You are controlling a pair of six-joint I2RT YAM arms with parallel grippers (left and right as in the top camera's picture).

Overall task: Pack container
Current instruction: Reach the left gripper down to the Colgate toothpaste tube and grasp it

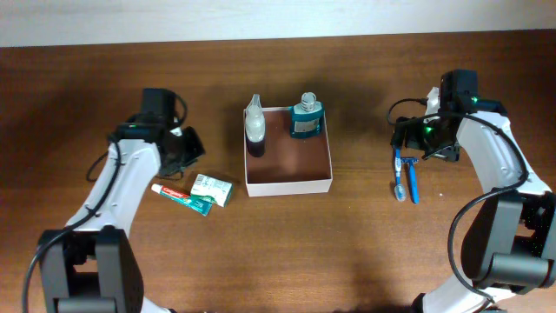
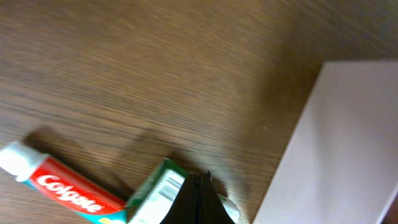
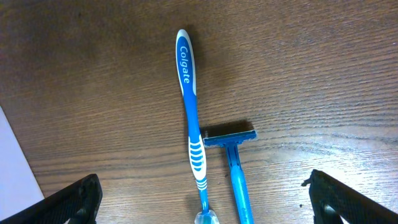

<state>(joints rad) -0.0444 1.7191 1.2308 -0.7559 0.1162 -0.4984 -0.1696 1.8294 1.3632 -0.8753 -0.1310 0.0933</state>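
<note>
One container btwn L claw, pressed together, & R claw, spread wide, both well apart

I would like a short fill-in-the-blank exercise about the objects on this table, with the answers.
1. The teal mouthwash bottle stands ____ the container.
2. The word printed on the toothbrush is ____.
3. The right gripper, over the toothbrush and the razor, is ____.
4. By the robot's own sides, the toothpaste lies to the ____ of the container.

Answers: inside; Colgate; open; left.
</note>
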